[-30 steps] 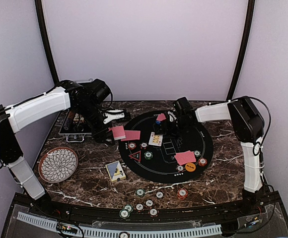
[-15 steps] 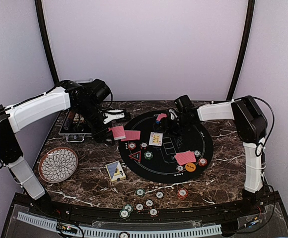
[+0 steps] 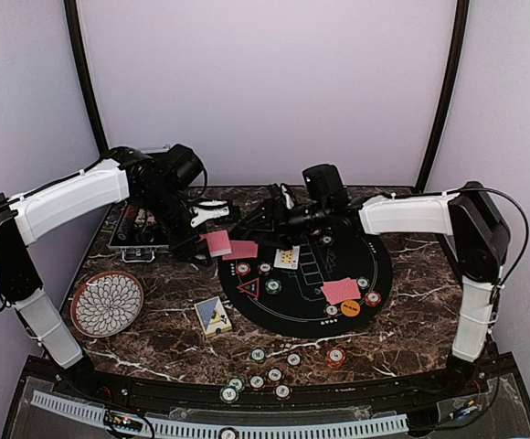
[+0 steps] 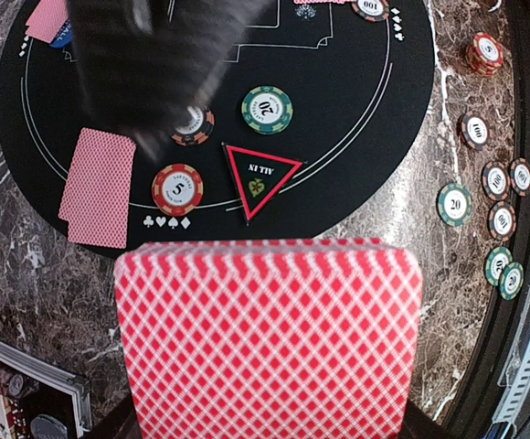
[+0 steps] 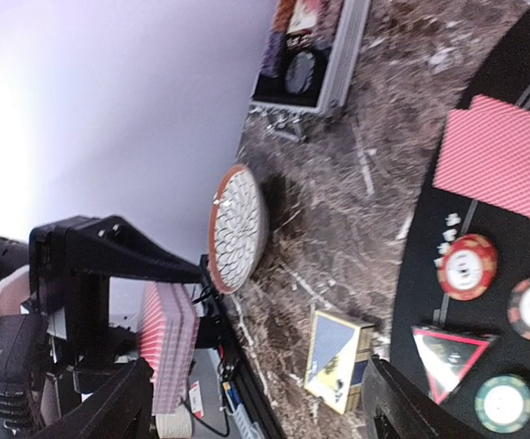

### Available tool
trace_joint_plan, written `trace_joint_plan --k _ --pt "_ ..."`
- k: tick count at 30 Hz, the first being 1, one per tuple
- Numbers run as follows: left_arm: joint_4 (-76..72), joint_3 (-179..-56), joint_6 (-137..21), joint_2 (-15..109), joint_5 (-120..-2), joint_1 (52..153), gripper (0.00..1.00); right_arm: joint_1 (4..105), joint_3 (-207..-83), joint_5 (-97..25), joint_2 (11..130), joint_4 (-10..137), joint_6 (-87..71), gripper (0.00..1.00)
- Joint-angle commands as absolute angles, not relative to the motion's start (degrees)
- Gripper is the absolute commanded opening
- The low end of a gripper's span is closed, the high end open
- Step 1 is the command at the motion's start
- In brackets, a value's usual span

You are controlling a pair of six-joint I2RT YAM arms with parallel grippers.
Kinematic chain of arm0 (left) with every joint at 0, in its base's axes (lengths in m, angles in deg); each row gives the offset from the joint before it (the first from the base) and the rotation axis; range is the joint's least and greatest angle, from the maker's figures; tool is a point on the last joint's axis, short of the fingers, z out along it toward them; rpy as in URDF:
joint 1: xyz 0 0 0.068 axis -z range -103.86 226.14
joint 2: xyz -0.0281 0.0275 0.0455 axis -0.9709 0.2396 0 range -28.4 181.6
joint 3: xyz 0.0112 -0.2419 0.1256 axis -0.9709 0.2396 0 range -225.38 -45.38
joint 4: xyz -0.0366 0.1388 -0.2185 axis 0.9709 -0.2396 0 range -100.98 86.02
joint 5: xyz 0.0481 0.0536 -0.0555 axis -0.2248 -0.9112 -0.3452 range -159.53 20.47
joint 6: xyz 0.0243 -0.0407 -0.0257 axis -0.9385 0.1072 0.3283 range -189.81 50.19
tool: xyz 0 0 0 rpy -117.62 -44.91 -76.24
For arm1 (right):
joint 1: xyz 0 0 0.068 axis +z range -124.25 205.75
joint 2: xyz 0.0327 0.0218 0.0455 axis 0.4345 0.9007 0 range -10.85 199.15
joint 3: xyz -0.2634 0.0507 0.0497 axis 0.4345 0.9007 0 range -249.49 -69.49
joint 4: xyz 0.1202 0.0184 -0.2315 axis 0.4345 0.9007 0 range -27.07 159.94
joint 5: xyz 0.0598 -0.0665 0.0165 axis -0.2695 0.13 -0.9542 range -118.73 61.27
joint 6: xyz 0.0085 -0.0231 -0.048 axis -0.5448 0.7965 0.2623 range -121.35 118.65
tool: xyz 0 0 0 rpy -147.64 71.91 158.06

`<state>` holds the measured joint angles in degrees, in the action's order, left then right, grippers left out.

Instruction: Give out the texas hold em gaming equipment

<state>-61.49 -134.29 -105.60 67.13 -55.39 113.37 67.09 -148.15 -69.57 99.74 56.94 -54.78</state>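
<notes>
My left gripper is shut on a deck of red-backed playing cards, held over the left edge of the black round mat; the deck hides its jaws. My right gripper hangs open and empty over the mat's back left, facing that deck. On the mat lie face-down cards, one face-up card, a red triangle, an orange disc, and red and green chips. Several more chips lie on the marble at the front.
A patterned round plate sits at the left front. A silver metal case lies open at the back left. A blue and yellow card box lies beside the mat. A rail runs along the near edge.
My right arm has swung left across the back of the mat toward the held deck, and its jaws have widened. The left arm and deck have stayed put.
</notes>
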Motion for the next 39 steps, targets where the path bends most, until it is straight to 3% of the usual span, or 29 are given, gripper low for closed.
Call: trace_joint_plan --k 1,29,39 --pt "-62.42 -136.25 -105.77 65.40 -54.14 113.15 0.00 69.35 -148.67 -74.26 102.07 47.72 -61.27 0.80" --pt "-62.42 -135.57 -105.84 64.94 -53.99 113.22 0.00 76.40 -155.73 -77.77 112.68 33.40 -73.22 0.80" --pt "-62.53 -135.56 -105.93 64.71 -54.06 113.15 0.00 76.38 -156.44 -77.42 114.07 37.57 -71.48 0.74"
